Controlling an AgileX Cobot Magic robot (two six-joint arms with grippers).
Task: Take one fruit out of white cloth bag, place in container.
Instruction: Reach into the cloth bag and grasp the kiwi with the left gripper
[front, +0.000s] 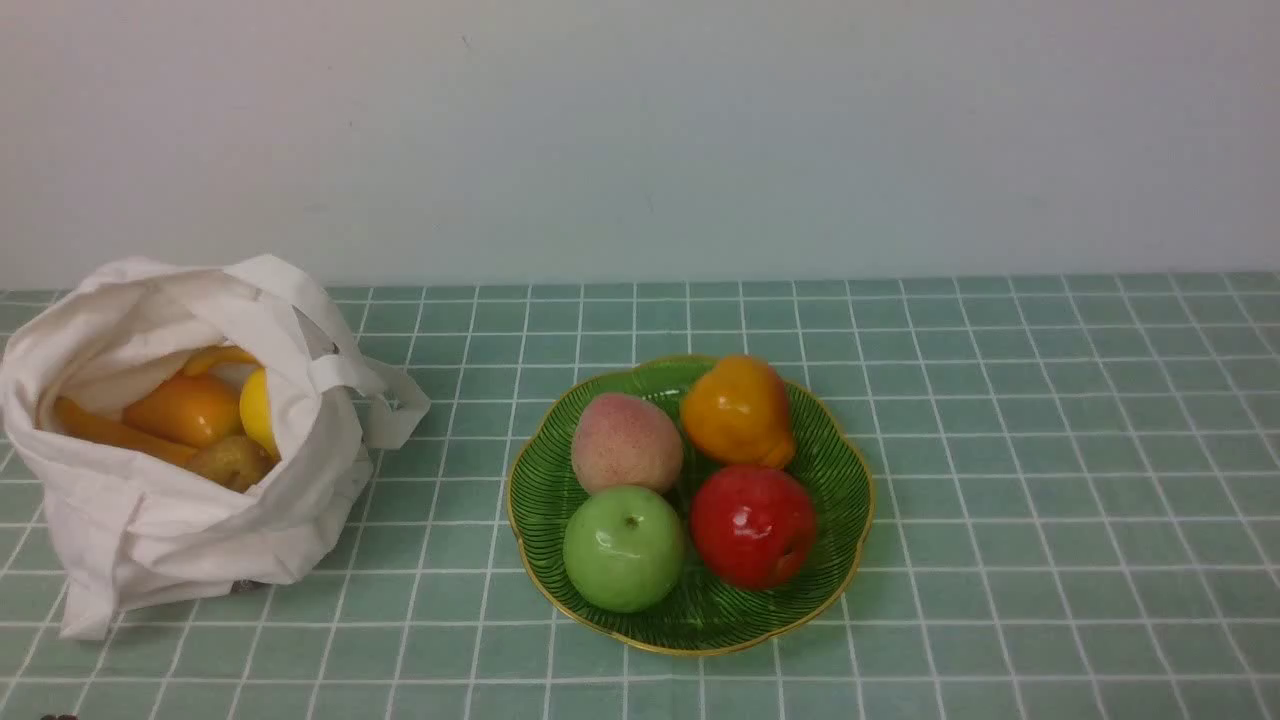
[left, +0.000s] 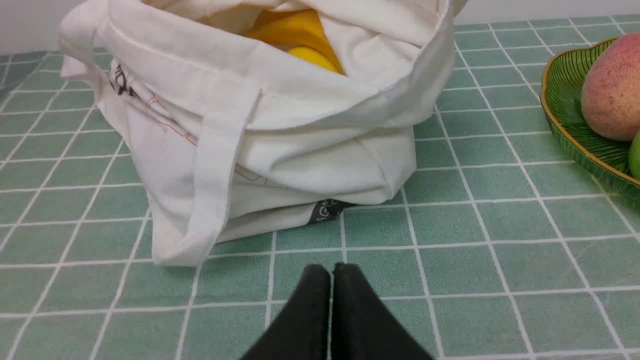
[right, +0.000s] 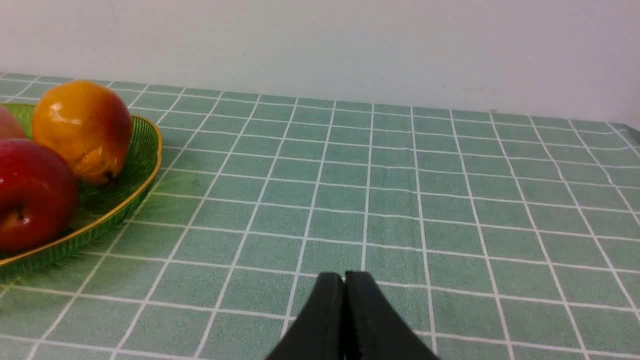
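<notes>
The white cloth bag (front: 170, 440) stands open at the left of the table, and the brownish kiwi-like fruit (front: 232, 460) lies inside it near the mouth, beside orange and yellow fruit. The green plate (front: 840, 470) sits at the middle. In the left wrist view my left gripper (left: 331, 270) is shut with nothing in it, above the table in front of the bag (left: 260, 125); the kiwi is hidden there. My right gripper (right: 344, 277) is shut and empty, to the right of the plate (right: 145, 165). Neither gripper shows in the front view.
The plate holds a pink-speckled peach (front: 627, 442), an orange pear (front: 737, 410), a green apple (front: 624, 548) and a red apple (front: 752, 525). A pale wall runs behind the green checked tablecloth (front: 1050, 450).
</notes>
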